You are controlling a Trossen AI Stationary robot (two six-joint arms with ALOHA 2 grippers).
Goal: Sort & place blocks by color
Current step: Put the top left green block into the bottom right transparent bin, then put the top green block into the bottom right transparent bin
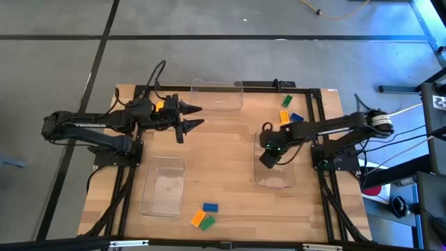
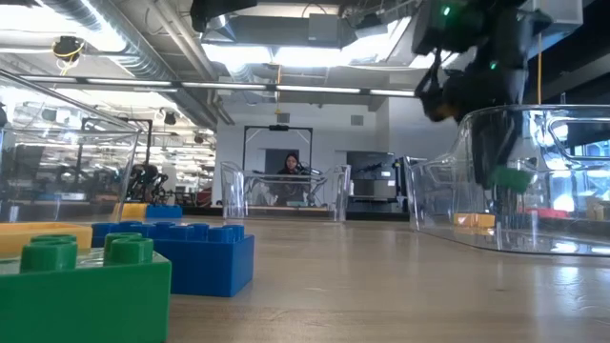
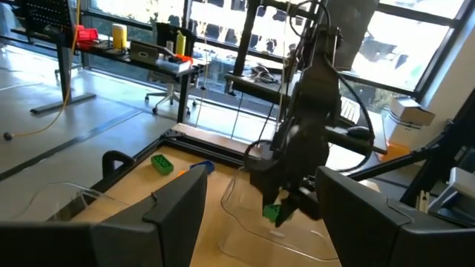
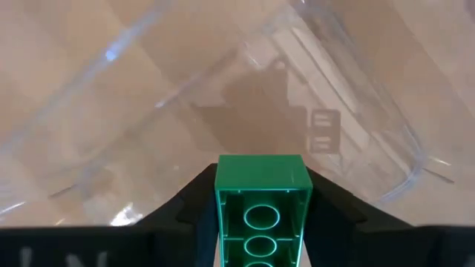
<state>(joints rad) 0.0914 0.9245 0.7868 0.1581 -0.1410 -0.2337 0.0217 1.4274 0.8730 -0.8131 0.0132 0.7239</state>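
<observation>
The right tool (image 1: 268, 155) is clamped on a green block (image 4: 262, 211), holding it over the clear tray (image 1: 273, 183) at centre right of the high view. In the right wrist view the block sits lengthwise between the two fingers, its hollow underside toward the camera and the tray floor just beyond it. The left tool (image 1: 196, 116), at upper left of centre in the high view, hangs above the desk (image 1: 223, 167) with its fingers spread apart and nothing between them.

The other blocks lie in two clusters: green, orange and blue ones (image 1: 286, 110) near the upper right of the desk, and an orange, green and blue set (image 1: 204, 216) at the lower middle. One more orange block (image 1: 159, 106) shows beside the left arm.

These bricks look light, rigid and smooth-sided, so they probably will not deform but could slip or twist if pinched off-centre. The safest hold is likely across the two long flat walls, at mid-length, as the green one is taken now. The studs on top offer a poorer surface. The trays seem thin and light, and a bump could shift them.
</observation>
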